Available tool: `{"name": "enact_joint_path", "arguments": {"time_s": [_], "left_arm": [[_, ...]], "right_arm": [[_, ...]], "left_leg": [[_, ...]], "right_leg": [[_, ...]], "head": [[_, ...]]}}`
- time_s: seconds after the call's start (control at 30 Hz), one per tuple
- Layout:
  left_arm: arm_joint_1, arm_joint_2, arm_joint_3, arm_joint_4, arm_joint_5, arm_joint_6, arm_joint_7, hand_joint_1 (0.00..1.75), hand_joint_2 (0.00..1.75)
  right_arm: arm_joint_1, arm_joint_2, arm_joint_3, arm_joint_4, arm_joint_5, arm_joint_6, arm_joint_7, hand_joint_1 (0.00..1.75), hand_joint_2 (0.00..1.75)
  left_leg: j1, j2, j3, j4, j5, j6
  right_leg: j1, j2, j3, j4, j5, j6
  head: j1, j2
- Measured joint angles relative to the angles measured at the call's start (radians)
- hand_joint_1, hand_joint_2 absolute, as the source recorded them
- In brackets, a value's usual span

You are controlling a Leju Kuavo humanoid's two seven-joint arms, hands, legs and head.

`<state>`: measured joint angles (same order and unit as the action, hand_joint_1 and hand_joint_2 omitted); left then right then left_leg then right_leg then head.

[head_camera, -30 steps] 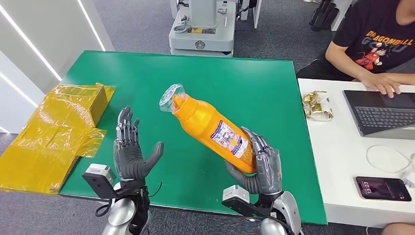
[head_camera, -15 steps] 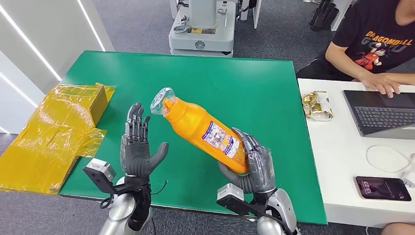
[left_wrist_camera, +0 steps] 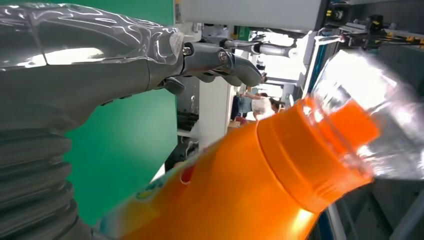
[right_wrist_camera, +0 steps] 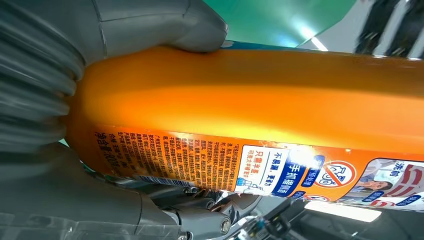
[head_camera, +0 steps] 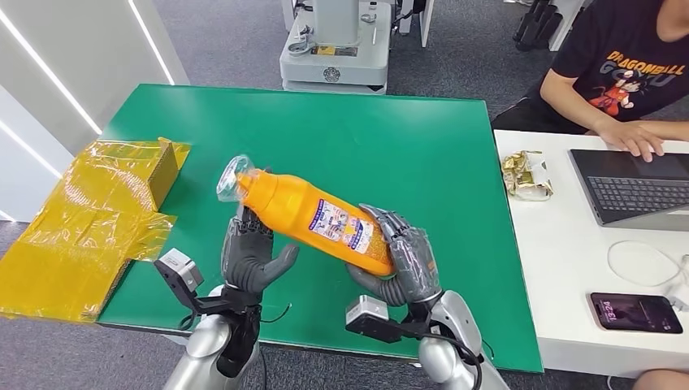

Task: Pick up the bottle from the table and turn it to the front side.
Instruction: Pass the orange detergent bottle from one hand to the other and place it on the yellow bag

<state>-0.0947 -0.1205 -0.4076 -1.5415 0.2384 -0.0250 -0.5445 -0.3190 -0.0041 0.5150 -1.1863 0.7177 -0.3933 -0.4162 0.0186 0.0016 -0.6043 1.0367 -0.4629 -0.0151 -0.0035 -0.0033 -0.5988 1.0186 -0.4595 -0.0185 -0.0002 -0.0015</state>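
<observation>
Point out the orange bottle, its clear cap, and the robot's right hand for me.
orange bottle [head_camera: 294, 210], head view, on the bare orange body above the label.
clear cap [head_camera: 231, 176], head view, on the transparent cover over the neck.
right hand [head_camera: 404, 264], head view, on the back of the hand gripping the bottle's base.

Orange bottle [head_camera: 313, 219], green table [head_camera: 406, 138]

You cannot see the left hand's [head_camera: 253, 258] fingertips; the orange bottle [head_camera: 313, 219] covers them. Its label print is too small to read from the head view (the right wrist view cuts the bottle off at 1 edge).
</observation>
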Motion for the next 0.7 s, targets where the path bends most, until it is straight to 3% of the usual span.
{"name": "enact_joint_path", "arguments": {"time_s": [0.13, 0.2, 0.33, 0.7], "left_arm": [[-0.005, -0.001, -0.001, 0.007, 0.000, -0.012, 0.015, 0.00, 1.75], [-0.006, -0.001, -0.002, 0.008, -0.002, -0.016, 0.021, 0.00, 1.75], [-0.006, -0.002, -0.002, 0.008, -0.006, -0.019, 0.028, 0.00, 1.75], [-0.007, -0.001, -0.001, 0.017, -0.004, -0.021, 0.030, 0.00, 1.75]], "right_arm": [[-0.027, 0.013, 0.027, 0.037, 0.012, 0.032, -0.003, 1.75, 1.75], [-0.033, 0.016, 0.039, 0.050, 0.017, 0.041, -0.003, 1.66, 1.75], [-0.041, 0.018, 0.055, 0.070, 0.017, 0.058, 0.000, 1.75, 1.75], [-0.046, 0.029, 0.071, 0.106, 0.019, 0.120, 0.036, 1.75, 1.75]], "left_leg": [[0.000, 0.000, 0.000, 0.000, 0.000, 0.000], [0.000, 0.000, 0.000, 0.000, 0.000, 0.000], [0.000, 0.000, 0.000, 0.000, 0.000, 0.000], [0.000, 0.000, 0.000, 0.000, 0.000, 0.000]], "right_leg": [[0.000, 0.000, 0.000, 0.000, 0.000, 0.000], [0.000, 0.000, 0.000, 0.000, 0.000, 0.000], [0.000, 0.000, 0.000, 0.000, 0.000, 0.000], [0.000, 0.000, 0.000, 0.000, 0.000, 0.000]], "head": [[0.000, 0.000], [0.000, 0.000], [0.000, 0.000], [0.000, 0.000]]}}
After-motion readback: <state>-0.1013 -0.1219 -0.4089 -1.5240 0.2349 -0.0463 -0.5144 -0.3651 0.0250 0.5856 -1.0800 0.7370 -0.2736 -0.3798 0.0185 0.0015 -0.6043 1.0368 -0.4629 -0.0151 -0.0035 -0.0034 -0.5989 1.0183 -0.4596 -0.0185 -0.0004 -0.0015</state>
